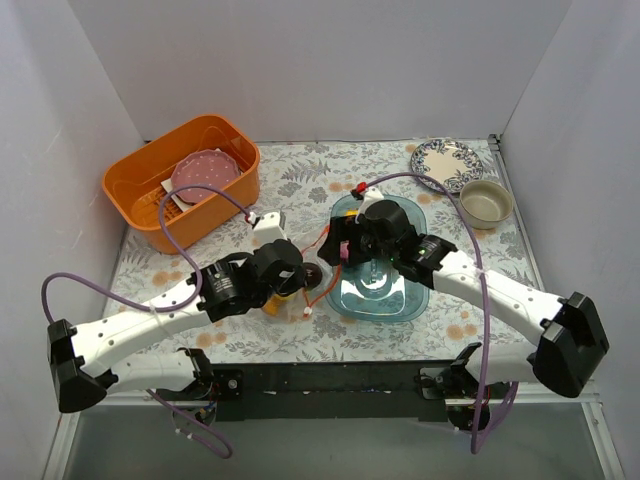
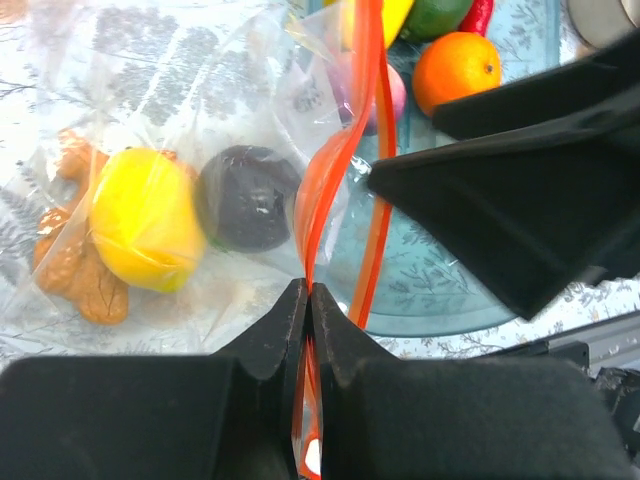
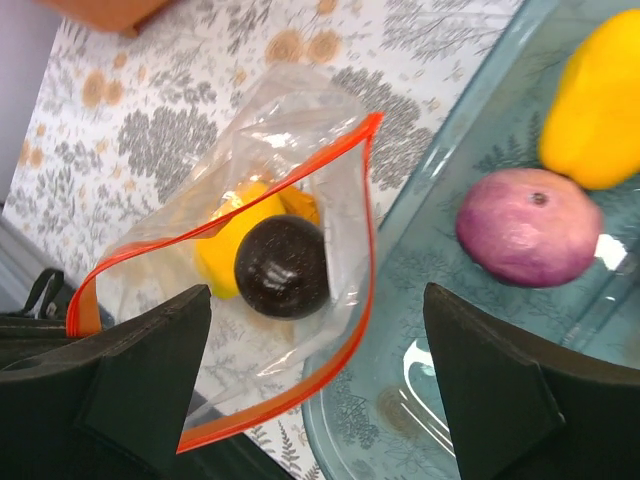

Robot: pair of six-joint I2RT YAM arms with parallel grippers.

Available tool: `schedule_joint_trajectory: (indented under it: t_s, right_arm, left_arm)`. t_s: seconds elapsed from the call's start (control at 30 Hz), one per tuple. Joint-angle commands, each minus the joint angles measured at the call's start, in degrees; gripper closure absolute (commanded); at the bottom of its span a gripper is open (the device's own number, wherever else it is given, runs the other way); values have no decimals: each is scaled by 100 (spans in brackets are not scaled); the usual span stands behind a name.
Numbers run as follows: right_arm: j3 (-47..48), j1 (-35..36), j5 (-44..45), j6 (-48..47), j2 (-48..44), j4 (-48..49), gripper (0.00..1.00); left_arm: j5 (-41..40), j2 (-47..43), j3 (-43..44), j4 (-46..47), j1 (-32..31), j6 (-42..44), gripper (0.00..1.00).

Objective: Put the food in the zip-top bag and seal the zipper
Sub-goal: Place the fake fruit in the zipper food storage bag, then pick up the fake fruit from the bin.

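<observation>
Status: partway, loading not finished, sealing not started. The bag (image 3: 300,110) lies on the tabletop (image 1: 300,170) just left of the tray (image 3: 450,400), mouth gaping toward the tray with one lip over the tray's left rim. Inside the bag: a lemon (image 2: 145,220), a dark ball (image 2: 245,198) touching it, and a brown knobby piece (image 2: 80,270) at the closed end (can't tell what it is, maybe ginger). Left in the tray: orange (image 2: 455,68), purple onion (image 3: 528,226), yellow pepper (image 3: 595,100), a green piece (image 2: 435,15) and the red chili (image 2: 480,15), the last two cut off at the frame edge, so there may be more I can't see. The zipper (image 3: 370,230) is unsealed, its two strips well apart along most of the mouth. Left tool (image 2: 308,292) is closed, pinching the zipper about midway along the left lip of the mouth and holding that lip up. Right tool (image 3: 318,300) is spread wide and carries nothing; it hangs above the tray's left rim by the bag mouth. My read: five or so items to move across, then press the zipper shut along its whole length. Risk I'd flag: the bag is limp, so the mouth may collapse if the left tool lets go.
</observation>
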Motion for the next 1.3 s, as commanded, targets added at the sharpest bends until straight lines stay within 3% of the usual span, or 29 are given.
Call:
schedule_joint_trajectory:
  t_s: [0.0,0.1,0.17,0.37,0.6,0.9,1.27]
  right_arm:
    - [90,-2,1144,59,-611,-216,7]
    - [46,-108,1672,139,-770,-383,2]
    - [116,-257,1691,34,-657,-515,2]
    - [792,-819,1085,-256,370,-1024,2]
    - [1539,-1259,750,-687,1408,-1253,2]
    - [2260,-1426,487,-1074,2358,-1404,2]
    - [2375,-1444,566,-1276,2947,-1272,2]
  left_arm:
    - [-558,-343,313,-428,43,-317,97]
    - [-989,-580,427,-727,35,-633,100]
    - [-1086,-774,392,-527,43,-407,97]
    - [-1034,-565,348,-604,43,-343,94]
    - [-585,-19,304,-367,43,-555,100]
    - [-805,-458,111,-218,52,-238,96]
    - [-612,-546,-100,-51,52,-300,95]
